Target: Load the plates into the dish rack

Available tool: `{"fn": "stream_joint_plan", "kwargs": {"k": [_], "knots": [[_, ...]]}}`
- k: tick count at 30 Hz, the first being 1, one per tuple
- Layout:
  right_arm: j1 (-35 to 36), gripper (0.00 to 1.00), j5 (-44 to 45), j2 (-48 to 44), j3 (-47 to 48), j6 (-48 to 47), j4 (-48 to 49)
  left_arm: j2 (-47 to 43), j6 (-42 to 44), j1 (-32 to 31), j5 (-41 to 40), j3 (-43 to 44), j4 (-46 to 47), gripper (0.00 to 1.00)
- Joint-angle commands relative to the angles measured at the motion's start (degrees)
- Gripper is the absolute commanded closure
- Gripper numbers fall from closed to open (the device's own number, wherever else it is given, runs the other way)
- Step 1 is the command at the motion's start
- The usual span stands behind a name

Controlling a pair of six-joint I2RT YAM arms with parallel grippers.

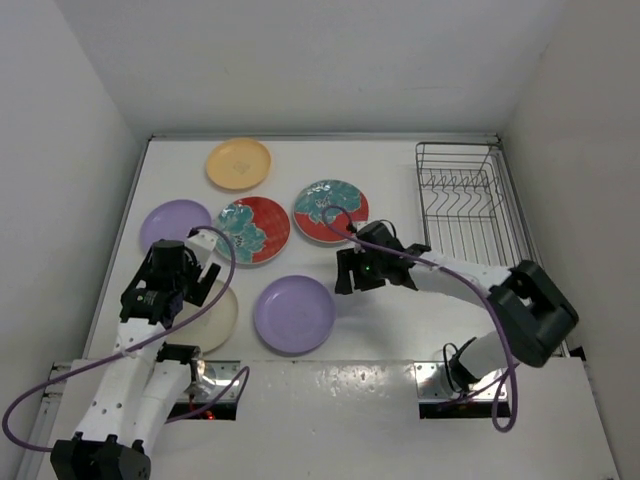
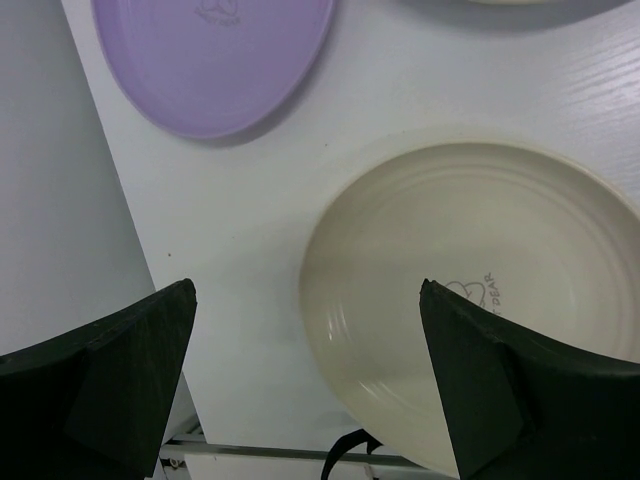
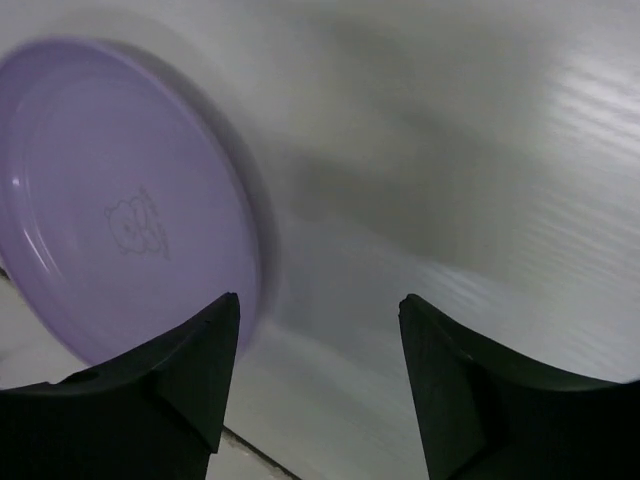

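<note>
Plates (image 1: pixel 252 230) all flat on table (image 1: pixel 400 330), L and centre; dish rack (image 1: pixel 465 200) empty, far R. Right gripper (image 3: pixel 320 310) open, empty, just beside lavender plate (image 3: pixel 110 200). Left gripper (image 2: pixel 308 288) open, empty, over cream plate (image 2: pixel 480 300). Pinch rim firmly, then tilt upright for slot.

I get a large part of the cream plate (image 1: pixel 224 318) under my left arm (image 1: pixel 150 297), and the lavender plate (image 3: pixel 110 200) looks blurred.

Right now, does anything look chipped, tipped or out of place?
Nothing stands out. Six plates lie flat on the table with no visible chips, none yet in the dish rack, which sits square at the far right. The left pincer and right pincer are open, holding nothing.
</note>
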Motion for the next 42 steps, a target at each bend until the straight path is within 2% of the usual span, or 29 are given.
{"fn": "stream_joint_plan", "kwargs": {"k": [1,2,5,6,8,10,11,13,16,18,21,22,24,25,26,28,29,30,31,32,33,34,36,37,42], "knots": [[2.78,0.34,-8.56,4.74,1.67,3.16,7.35,-1.53,-1.46,1.18,-1.20,-0.27,2.22,0.01],[4.53,0.32,-8.83,8.24,3.33,2.29,7.36,-1.53,-1.46,1.18,-1.20,-0.28,2.22,0.01],[6.65,0.32,-9.88,12.64,5.10,1.14,7.45,-2.05,-1.46,1.18,-1.20,-0.28,2.22,0.01],[7.35,0.34,-10.15,13.45,5.11,1.23,7.79,-2.05,-1.46,1.18,-1.20,-0.28,2.75,0.01],[7.71,0.44,-9.71,16.26,5.55,1.05,7.19,-2.05,-1.46,1.18,-1.20,-0.28,2.75,0.01],[7.71,0.60,-8.31,18.19,6.51,1.05,5.52,-2.05,-1.46,1.71,-1.20,-0.90,2.75,0.01],[7.71,0.83,-6.65,18.55,7.30,0.96,2.64,-2.57,-1.46,1.71,-1.20,-0.90,2.75,0.01],[7.19,1.00,-3.31,16.90,7.31,0.26,1.30,-2.58,-1.46,2.32,-1.20,-0.90,2.75,0.01],[6.66,1.00,3.53,10.05,6.95,-5.70,-2.99,-2.58,-1.46,2.33,-1.20,-0.90,2.75,0.01],[7.01,1.00,4.26,3.31,9.93,-16.47,-9.57,-2.58,-1.46,2.85,-1.20,-0.90,2.75,0.01],[6.84,1.00,9.26,-6.54,14.15,-24.68,-14.34,-2.58,-1.46,2.85,-1.20,-0.90,2.75,0.01],[4.40,1.00,15.54,-8.32,16.25,-28.88,-15.05,-1.97,-1.46,2.85,-1.20,-0.90,2.75,0.01],[1.49,1.00,21.10,-12.54,20.39,-31.02,-15.84,-1.96,-1.46,2.85,-0.59,-0.90,2.75,0.01],[-3.84,1.00,23.40,-12.99,23.10,-34.16,-15.93,-1.36,-0.85,2.85,-0.58,-0.37,2.75,0.01],[-5.72,1.00,32.74,-12.65,24.69,-36.19,-15.32,-0.83,-0.84,2.85,-0.06,-0.37,2.75,0.01],[-11.77,1.00,41.23,-9.68,29.79,-41.62,-11.90,0.13,-0.32,2.85,0.99,0.94,2.75,0.01],[-13.19,1.00,52.58,-8.61,31.02,-43.23,-8.93,1.80,-0.31,2.85,1.52,1.65,2.75,0.01],[-16.95,1.00,56.00,-7.38,33.73,-46.12,-6.81,2.77,-0.31,2.85,2.14,2.52,2.75,0.01],[-18.81,1.00,59.08,-4.76,34.11,-47.45,1.82,3.83,0.47,2.85,2.67,3.49,2.75,0.01],[-24.49,1.00,63.81,-4.13,33.68,-52.51,8.09,6.01,1.09,2.85,2.67,5.76,2.75,0.01],[-25.94,1.00,64.90,-2.81,33.67,-54.13,8.15,7.25,1.09,2.85,3.19,7.00,2.75,0.01],[-30.21,1.00,66.48,-1.76,32.63,-57.36,17.46,8.57,1.70,2.85,3.20,9.54,3.27,0.01],[-32.71,1.00,68.15,0.17,31.83,-61.69,21.93,11.03,1.71,2.85,3.20,11.93,3.28,0.01],[-33.68,1.00,69.03,1.23,30.17,-63.27,30.21,13.39,1.71,2.85,3.20,12.89,3.28,0.01],[-40.78,1.00,70.01,5.54,25.94,-76.97,52.33,19.56,1.71,1.19,2.68,18.34,3.81,0.01]]}}
